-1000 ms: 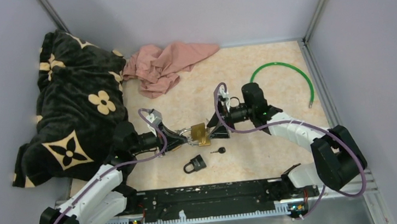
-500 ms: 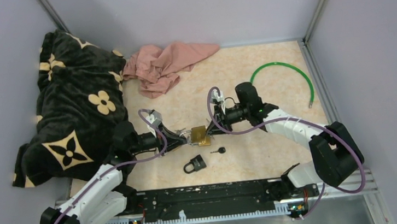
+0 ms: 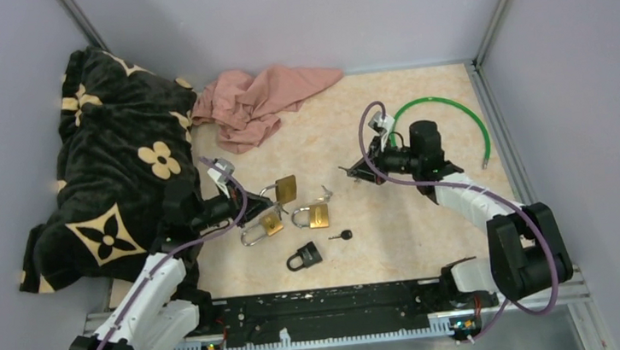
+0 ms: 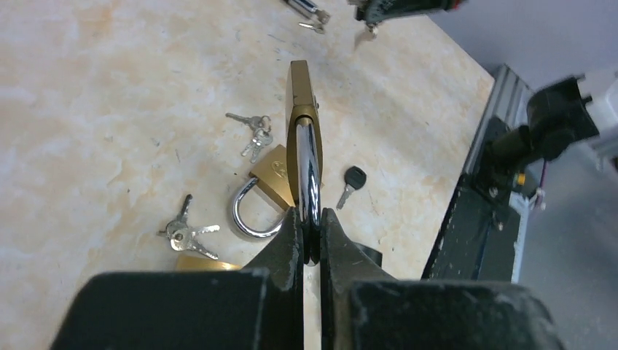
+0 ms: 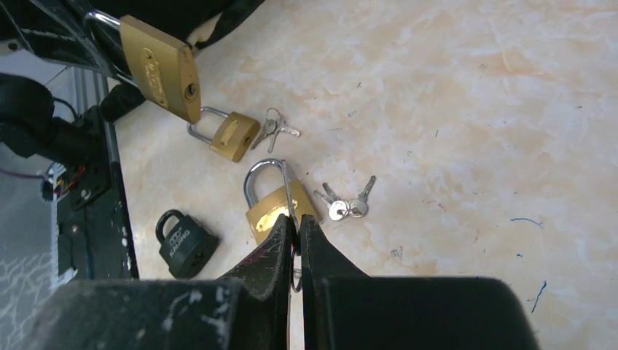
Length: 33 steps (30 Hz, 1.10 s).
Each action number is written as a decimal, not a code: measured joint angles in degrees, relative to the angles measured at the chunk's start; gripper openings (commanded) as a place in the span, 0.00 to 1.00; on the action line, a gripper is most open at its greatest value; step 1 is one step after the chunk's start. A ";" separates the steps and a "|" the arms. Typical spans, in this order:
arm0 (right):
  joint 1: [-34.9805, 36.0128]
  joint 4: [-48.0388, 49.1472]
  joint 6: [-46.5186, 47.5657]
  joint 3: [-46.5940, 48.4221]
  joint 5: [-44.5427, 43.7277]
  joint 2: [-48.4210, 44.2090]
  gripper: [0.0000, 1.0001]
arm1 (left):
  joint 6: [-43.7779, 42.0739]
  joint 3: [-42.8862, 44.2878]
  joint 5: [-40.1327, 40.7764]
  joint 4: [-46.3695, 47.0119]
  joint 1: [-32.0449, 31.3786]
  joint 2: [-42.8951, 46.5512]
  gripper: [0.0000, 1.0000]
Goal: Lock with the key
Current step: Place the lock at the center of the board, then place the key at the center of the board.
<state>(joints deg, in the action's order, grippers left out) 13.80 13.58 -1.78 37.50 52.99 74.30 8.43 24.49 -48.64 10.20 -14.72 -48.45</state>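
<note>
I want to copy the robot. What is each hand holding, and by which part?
Left gripper pinches a brass padlock by its steel shackle. Right gripper seems to pinch a small key; which part is hidden.

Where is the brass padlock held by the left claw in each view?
Top external: held padlock left of centre.
Left wrist: held padlock centre, edge-on.
Right wrist: held padlock top left.
Shared landmark: lying brass padlock nearest each picture's centre.
</note>
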 measured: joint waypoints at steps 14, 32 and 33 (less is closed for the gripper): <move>24.87 14.58 -19.54 22.23 -16.44 27.15 0.00 | 24.20 -4.83 42.10 -4.11 3.50 -8.39 0.00; 34.05 11.93 -31.21 42.60 -23.76 53.83 0.26 | 29.24 -8.92 51.58 -5.95 4.00 0.61 0.99; 34.03 11.15 -30.93 43.06 -24.20 53.83 0.34 | 28.52 -8.90 51.67 -6.16 4.00 1.44 0.99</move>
<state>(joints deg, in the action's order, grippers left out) 47.83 24.73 -32.71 80.55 28.80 128.14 36.95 15.59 3.03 4.03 -10.72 -47.00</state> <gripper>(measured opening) 0.130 0.987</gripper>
